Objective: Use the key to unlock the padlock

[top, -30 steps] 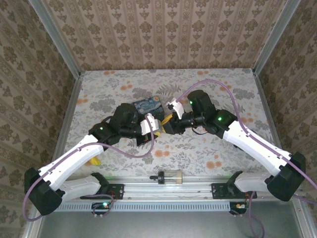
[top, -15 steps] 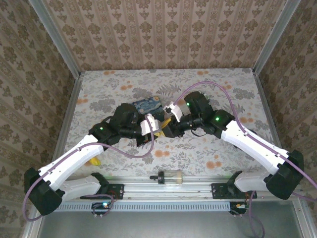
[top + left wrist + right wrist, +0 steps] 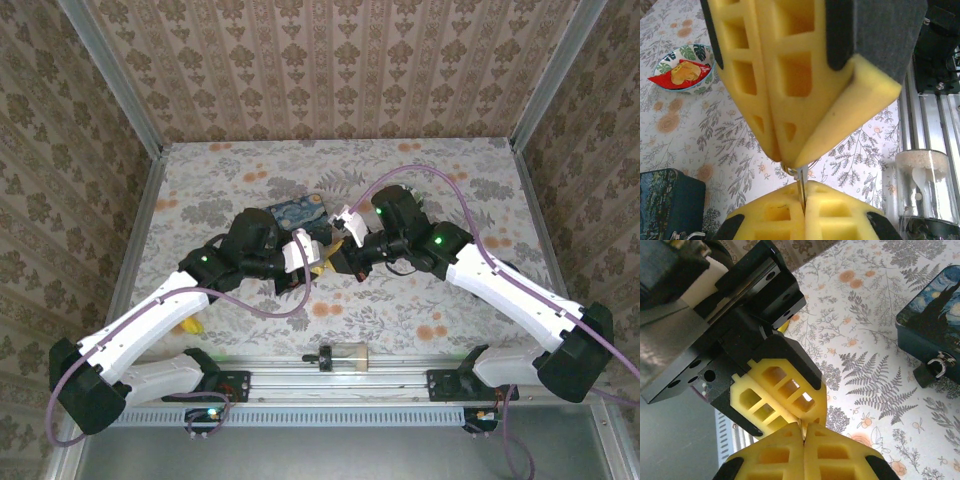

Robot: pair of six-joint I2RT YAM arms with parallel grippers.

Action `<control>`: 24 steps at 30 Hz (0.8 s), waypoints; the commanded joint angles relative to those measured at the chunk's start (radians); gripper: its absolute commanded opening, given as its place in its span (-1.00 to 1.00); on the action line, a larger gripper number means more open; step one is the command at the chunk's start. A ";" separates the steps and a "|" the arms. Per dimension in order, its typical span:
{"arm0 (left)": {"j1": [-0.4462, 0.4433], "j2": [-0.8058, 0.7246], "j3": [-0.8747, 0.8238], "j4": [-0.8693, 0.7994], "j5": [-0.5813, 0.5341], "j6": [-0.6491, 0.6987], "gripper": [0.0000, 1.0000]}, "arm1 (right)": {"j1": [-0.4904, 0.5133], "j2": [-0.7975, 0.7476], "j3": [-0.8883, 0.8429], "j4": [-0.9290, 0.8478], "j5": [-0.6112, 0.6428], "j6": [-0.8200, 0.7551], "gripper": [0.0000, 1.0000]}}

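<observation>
REMOTE CELL, LIVE FEED: On my left wrist camera, the left gripper (image 3: pixel 804 200) has its yellow foam pads pressed flat together on the key (image 3: pixel 801 184). The key's thin metal blade stands up out of the seam between them. Directly above it, tip to tip, the right gripper (image 3: pixel 803 436) points in from the opposite side. Its own pads are closed against each other as well, and the key's upper end, with a small wire loop, meets their tip. I cannot tell from either wrist camera whether the right pads actually grip the metal or only touch it.

The padlock (image 3: pixel 926 373) lies on the flower-printed table (image 3: pixel 875 305), well apart from both sets of fingertips. It sits out beyond the right gripper's tips and off to one side in that wrist view. Its black body is down on the cloth and its silvery shackle is right up against the wall of the blue box (image 3: pixel 927 315).

From overhead, I see both arms folded inward, with the grippers meeting nose to nose above the cloth just on the near side of the box. Far ahead of the left gripper, to one side, a leaf-patterned bowl (image 3: pixel 702 52) holds a red packet (image 3: pixel 677 75). Close on its other side, a clear jar (image 3: pixel 922 185) lies by the metal rail (image 3: pixel 932 115).
</observation>
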State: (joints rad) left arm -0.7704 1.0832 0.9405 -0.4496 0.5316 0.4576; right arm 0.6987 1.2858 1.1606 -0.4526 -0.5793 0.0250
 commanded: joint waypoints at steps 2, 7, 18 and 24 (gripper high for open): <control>0.007 -0.055 -0.008 0.044 0.001 0.000 -0.83 | 0.004 -0.016 0.008 -0.015 0.067 0.006 -1.00; 0.026 -0.115 -0.049 0.142 -0.021 -0.088 -0.12 | -0.010 -0.049 -0.038 0.066 0.110 0.059 -1.00; 0.160 -0.231 -0.216 0.584 -0.102 -0.578 0.14 | -0.133 -0.108 -0.248 0.552 0.073 0.430 -1.00; 0.205 -0.201 -0.212 0.658 -0.086 -0.784 0.08 | -0.191 -0.052 -0.323 0.850 0.069 0.665 -1.00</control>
State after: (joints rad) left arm -0.5739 0.8730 0.7300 0.1032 0.4446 -0.1631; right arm 0.5224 1.2091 0.8543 0.1673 -0.5007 0.5278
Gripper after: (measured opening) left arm 0.540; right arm 0.062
